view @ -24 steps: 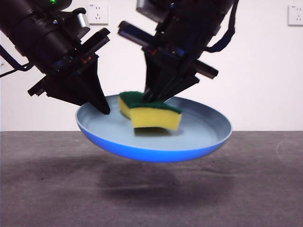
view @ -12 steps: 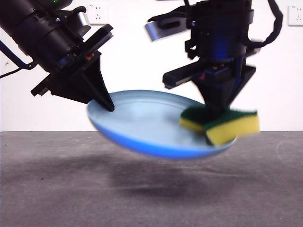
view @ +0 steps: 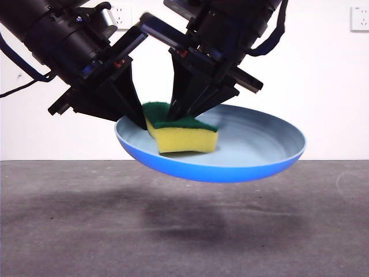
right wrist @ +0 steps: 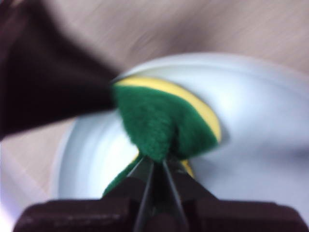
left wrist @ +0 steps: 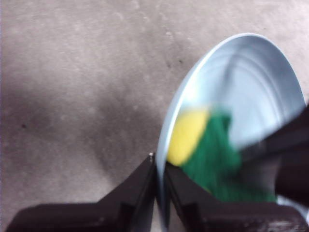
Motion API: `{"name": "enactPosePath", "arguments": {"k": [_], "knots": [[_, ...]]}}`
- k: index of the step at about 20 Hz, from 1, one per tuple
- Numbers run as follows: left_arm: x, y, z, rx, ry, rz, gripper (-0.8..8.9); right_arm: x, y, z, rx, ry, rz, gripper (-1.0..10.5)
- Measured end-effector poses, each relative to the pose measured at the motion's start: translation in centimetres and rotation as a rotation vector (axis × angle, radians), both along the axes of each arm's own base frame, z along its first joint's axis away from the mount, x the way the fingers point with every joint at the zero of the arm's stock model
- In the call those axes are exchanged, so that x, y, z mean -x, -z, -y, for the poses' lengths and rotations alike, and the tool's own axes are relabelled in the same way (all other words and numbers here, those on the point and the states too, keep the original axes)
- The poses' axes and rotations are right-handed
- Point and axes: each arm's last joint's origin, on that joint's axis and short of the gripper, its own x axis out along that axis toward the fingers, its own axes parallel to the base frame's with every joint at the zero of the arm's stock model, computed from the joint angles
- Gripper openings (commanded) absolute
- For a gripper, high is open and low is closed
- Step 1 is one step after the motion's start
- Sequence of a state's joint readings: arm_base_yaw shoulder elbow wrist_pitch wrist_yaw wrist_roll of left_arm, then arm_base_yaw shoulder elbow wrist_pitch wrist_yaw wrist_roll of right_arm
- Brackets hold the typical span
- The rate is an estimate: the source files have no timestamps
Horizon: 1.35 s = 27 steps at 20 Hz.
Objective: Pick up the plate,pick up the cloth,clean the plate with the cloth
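Plate point(view: 242, 164) rim clamped in left claw point(left wrist: 161, 180), sponge point(view: 181, 134) pinched in right claw point(right wrist: 158, 166) inside plate.

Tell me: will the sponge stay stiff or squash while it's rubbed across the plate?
Probably squashes: the sponge bulges where the right gripper pinches its green top. It looks light. The plate, held by its rim in the left gripper, seems rigid.

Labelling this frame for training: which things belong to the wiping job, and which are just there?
Job:
- plate, held up by the left gripper
- cloth, pinched by the right gripper, lying in the plate

Just there:
- table
- wall sockets
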State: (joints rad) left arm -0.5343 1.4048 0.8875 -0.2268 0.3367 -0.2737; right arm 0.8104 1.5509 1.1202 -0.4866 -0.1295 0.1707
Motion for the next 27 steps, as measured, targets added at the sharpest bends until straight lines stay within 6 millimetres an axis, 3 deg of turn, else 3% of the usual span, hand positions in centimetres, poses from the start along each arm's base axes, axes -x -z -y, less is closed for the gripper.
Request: {"name": "enactPosePath", "arguments": {"k": [2,5,8,10,13,15,18,22,24,27], "knots": [[-0.1,-0.1,0.1,0.017,-0.002,0.021,-0.08,0.8,0.4,0.3,0.065,-0.028,-0.071,-0.2],[-0.2,-0.2,0.1,0.017,-0.006,0.024,-0.08,2.1,1.3,1.7,0.327,0.019,-0.109,-0.2],[-0.1,-0.1,0.1,0.014,-0.011,0.019,-0.08,1.7,1.4,3.1,0.612,0.186,0.087,-0.2],[0.0,-0.1,0.1,0.028,-0.007,-0.007,-0.08,0.9,0.9,3.2,0.676,0.301,0.256,-0.2],[0.0,-0.1,0.2,0.042,-0.015,-0.017,-0.08,-0.1,0.1,2.7,0.588,0.375,0.359,-0.2],[0.0,-0.1,0.2,0.039,-0.022,-0.029,-0.08,-1.3,-0.6,2.1,0.388,0.370,0.363,-0.2],[0.0,0.1,0.1,0.011,-0.042,-0.028,-0.08,-2.3,-1.5,1.2,0.072,0.229,0.296,-0.2],[0.3,0.5,-0.4,-0.213,-0.100,0.068,-0.08,-1.3,-3.6,1.6,-0.032,0.175,0.306,-0.2],[-0.1,0.5,-1.1,-0.343,-0.162,0.143,-0.08,-0.1,-5.4,2.8,-0.052,0.182,0.325,-0.2],[-1.5,0.9,-2.1,-0.364,-0.192,0.186,-0.08,1.9,-7.8,4.8,-0.069,0.188,0.343,-0.2]]}}
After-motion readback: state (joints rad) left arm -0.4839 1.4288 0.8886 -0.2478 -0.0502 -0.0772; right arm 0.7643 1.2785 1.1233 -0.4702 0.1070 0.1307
